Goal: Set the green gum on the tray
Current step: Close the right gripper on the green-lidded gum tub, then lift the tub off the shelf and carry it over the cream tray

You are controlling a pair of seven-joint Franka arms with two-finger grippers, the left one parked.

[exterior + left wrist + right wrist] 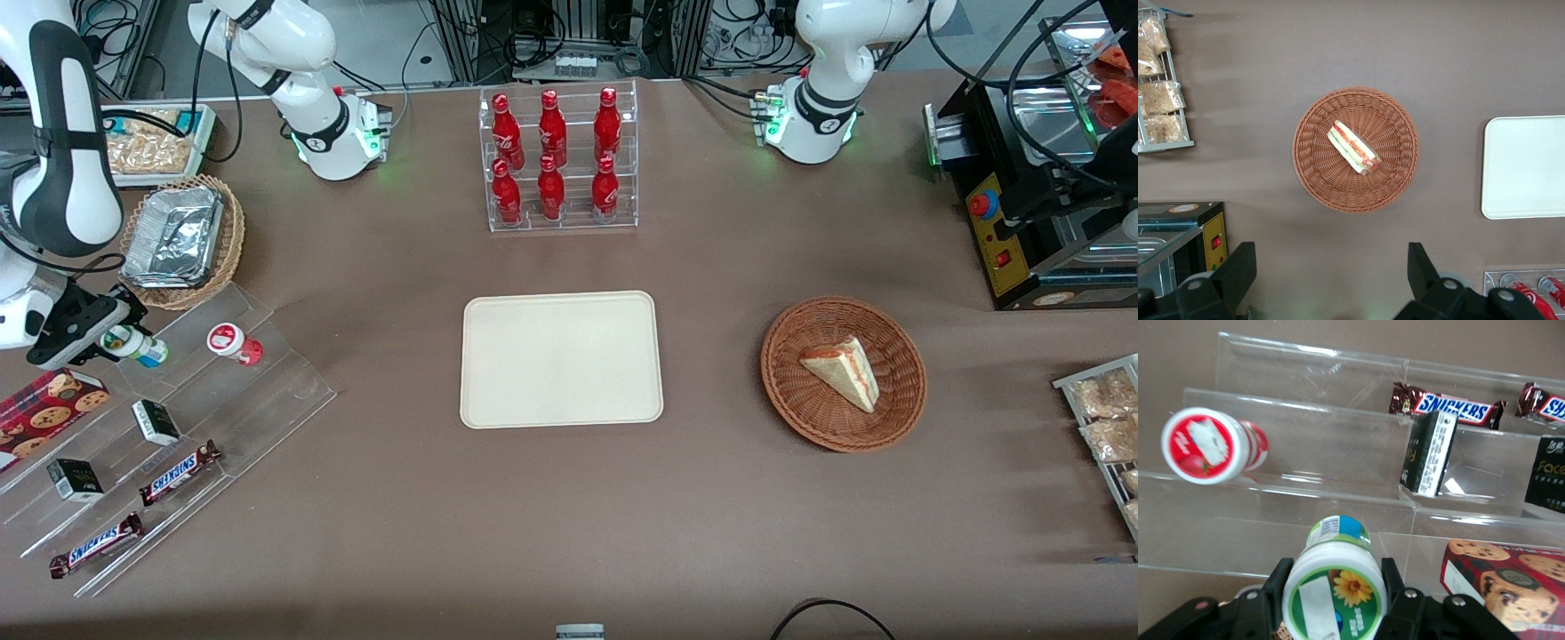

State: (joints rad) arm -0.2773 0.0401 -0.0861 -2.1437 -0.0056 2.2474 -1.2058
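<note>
Right wrist view: the gripper point(1335, 597) is clamped on the green gum point(1334, 581), above the clear stand point(1305, 453). The red gum point(1208, 445) sits near on the stand. The tray point(562, 359) lies well apart from the stand

SNICKERS reads on two candy bars point(180, 472) point(96, 545) on the clear stepped stand point(267, 391), at the end away from the working arm. Black box point(1546, 473) beside them shows "Face", rest cut off. Other labels unreadable.
</note>
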